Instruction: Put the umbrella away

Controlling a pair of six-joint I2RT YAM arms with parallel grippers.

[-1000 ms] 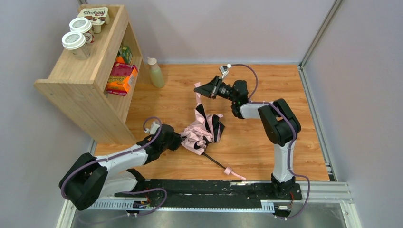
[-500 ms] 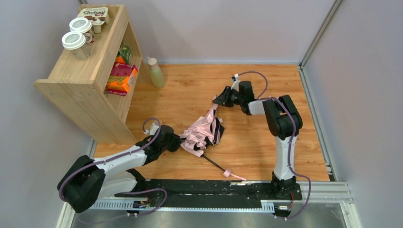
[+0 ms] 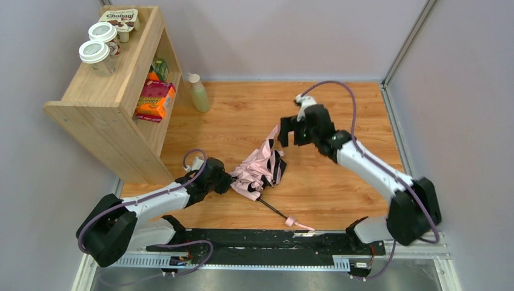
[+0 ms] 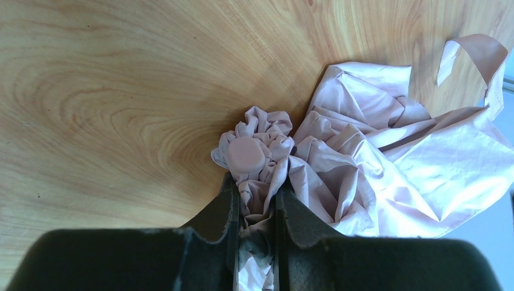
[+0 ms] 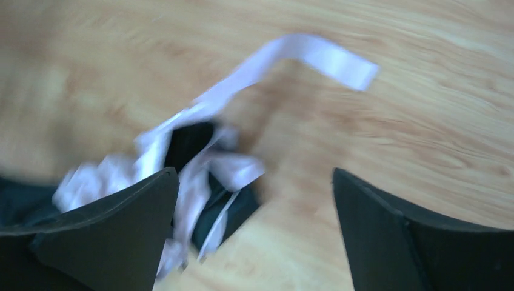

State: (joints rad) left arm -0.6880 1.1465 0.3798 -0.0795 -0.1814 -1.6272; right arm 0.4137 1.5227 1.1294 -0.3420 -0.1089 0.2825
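The umbrella lies crumpled on the wooden floor, pale pink canopy with black lining showing. Its thin black shaft runs toward the near edge and ends in a small pink handle. My left gripper is shut on bunched canopy fabric just behind the round pink cap; the fabric fills the gap of that gripper. My right gripper hovers open over the canopy's far end. The right wrist view is blurred: the gripper stands wide open, with loose fabric and a pink strap below.
A wooden shelf unit stands at the left with lidded cups and a yogurt pack on top and boxes inside. A pale bottle stands beside it. The arms' base rail runs along the near edge.
My right gripper has opened and let go of the pink strap, which lies on the wood beyond the pile. That arm swung down and toward the near right. The left arm has held still.
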